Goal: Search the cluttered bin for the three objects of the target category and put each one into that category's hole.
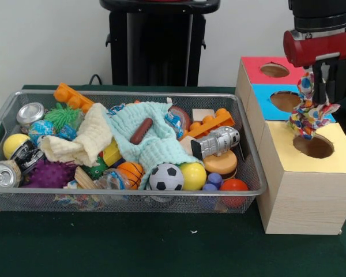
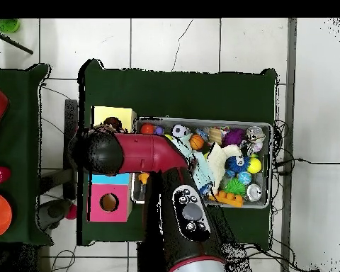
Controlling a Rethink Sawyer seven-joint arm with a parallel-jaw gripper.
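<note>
My gripper point(image 1: 318, 86) hangs over the row of boxes at the right of the front view, shut on a scrunched multicolour fabric piece point(image 1: 309, 113). The fabric dangles just above the round dark hole point(image 1: 313, 146) of the yellow-topped box point(image 1: 334, 158). The silver wire mesh bin point(image 1: 23, 199) fills the left and middle, packed with toys. In the overhead view my red arm point(image 2: 141, 152) covers the boxes' middle; the yellow top point(image 2: 110, 115) shows beside the bin point(image 2: 266, 127). No other patterned fabric piece shows plainly in the bin.
The blue-topped box hole point(image 1: 285, 101) and red-topped box hole point(image 1: 274, 70) lie behind the yellow one. In the bin lie a mint-green cloth point(image 1: 155, 144), a pale-yellow cloth point(image 1: 83, 141), a soccer ball point(image 1: 166, 177), cans, balls and orange bricks.
</note>
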